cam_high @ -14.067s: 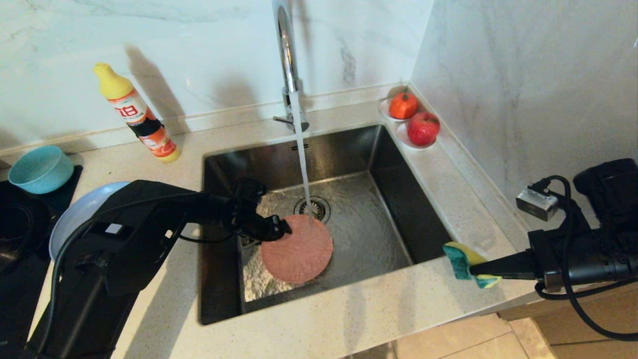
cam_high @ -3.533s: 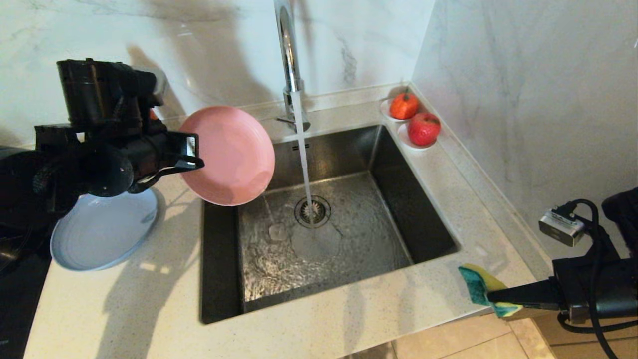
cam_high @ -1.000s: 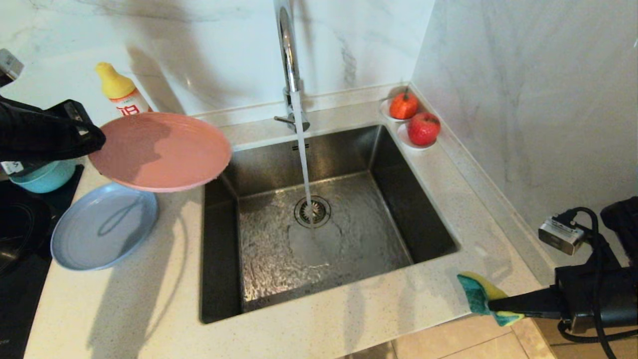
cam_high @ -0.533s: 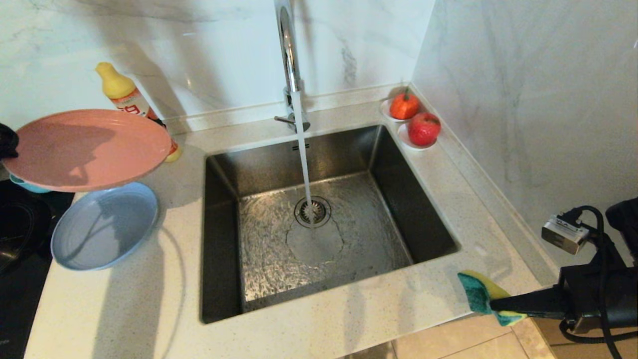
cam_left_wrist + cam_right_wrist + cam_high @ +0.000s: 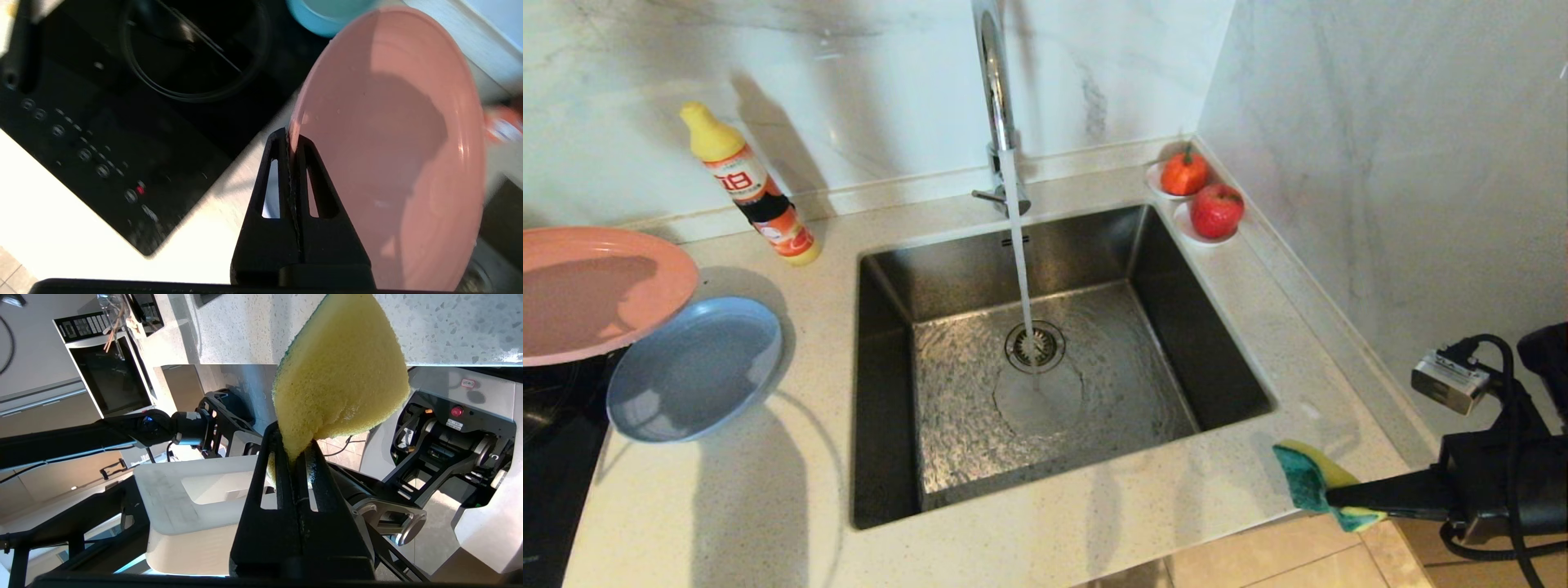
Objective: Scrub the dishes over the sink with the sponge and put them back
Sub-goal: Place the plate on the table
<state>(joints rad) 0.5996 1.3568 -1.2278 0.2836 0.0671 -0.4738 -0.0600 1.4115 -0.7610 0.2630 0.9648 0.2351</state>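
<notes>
My left gripper (image 5: 291, 141) is shut on the rim of the pink plate (image 5: 392, 143), and the gripper itself is outside the head view. The pink plate (image 5: 596, 294) hangs roughly level at the far left, over the hob and the edge of the pale blue plate (image 5: 694, 367) lying on the counter. The teal bowl (image 5: 327, 16) sits beyond the pink plate. My right gripper (image 5: 1331, 494) is shut on the yellow-green sponge (image 5: 1307, 482) at the counter's front right corner; the sponge (image 5: 343, 375) bulges from the right gripper (image 5: 294, 451). Water runs from the tap (image 5: 992, 98) into the empty sink (image 5: 1143, 384).
A detergent bottle (image 5: 756, 192) stands by the back wall, left of the sink. Two small saucers with red fruit (image 5: 1217, 208) sit at the sink's back right corner. A black hob (image 5: 102, 122) lies left of the counter. A marble wall closes the right side.
My left arm has swung the pink plate leftward, from in the sink to over the hob, and the gripper has left the head view. The right arm has stayed still.
</notes>
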